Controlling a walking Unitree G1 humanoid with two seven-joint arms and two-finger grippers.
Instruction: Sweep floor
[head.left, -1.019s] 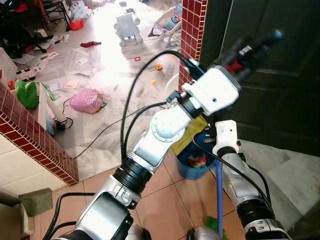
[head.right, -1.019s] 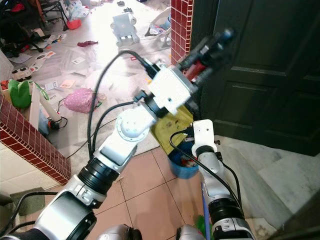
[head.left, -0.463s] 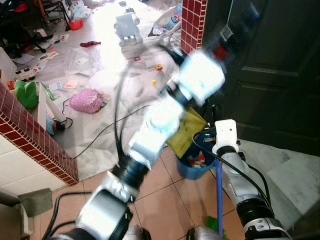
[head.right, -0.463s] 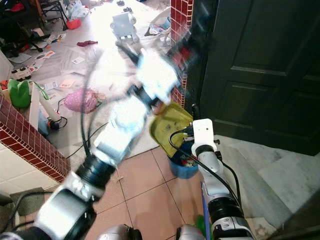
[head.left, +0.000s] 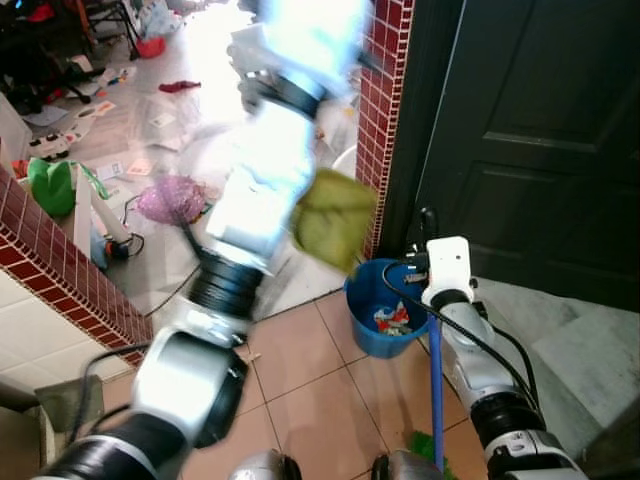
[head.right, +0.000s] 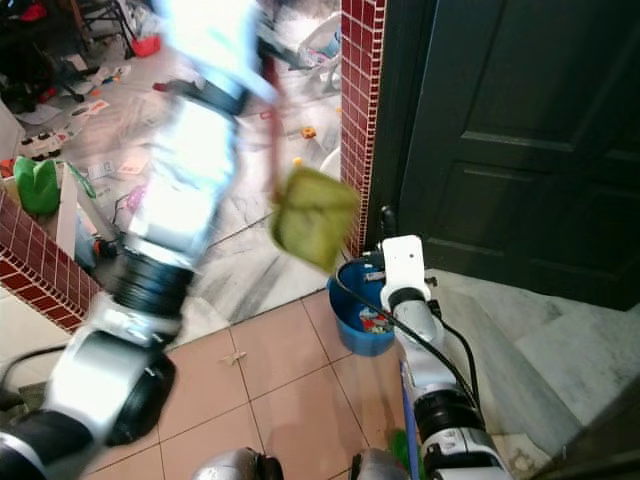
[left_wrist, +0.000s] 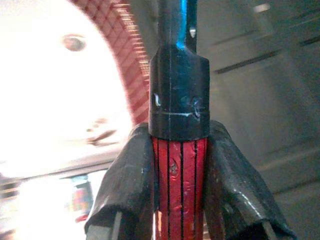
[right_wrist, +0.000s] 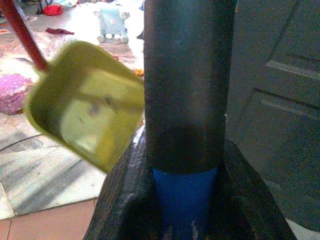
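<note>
Now | left claw (left_wrist: 180, 200) clenched on red dustpan handle (left_wrist: 179, 172), yellow-green plastic dustpan (head.left: 333, 217) hanging below it, to the left of round blue bucket (head.left: 372, 323) | right claw (right_wrist: 186, 200) grips upright blue broom pole (head.left: 436, 395), nearer the bucket

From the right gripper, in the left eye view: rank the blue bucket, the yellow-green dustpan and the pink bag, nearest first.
Measured from the right gripper on the blue broom handle:
1. Blue bucket, on the floor just to its left.
2. Yellow-green dustpan, raised, farther left.
3. Pink bag, far left on the floor.
</note>
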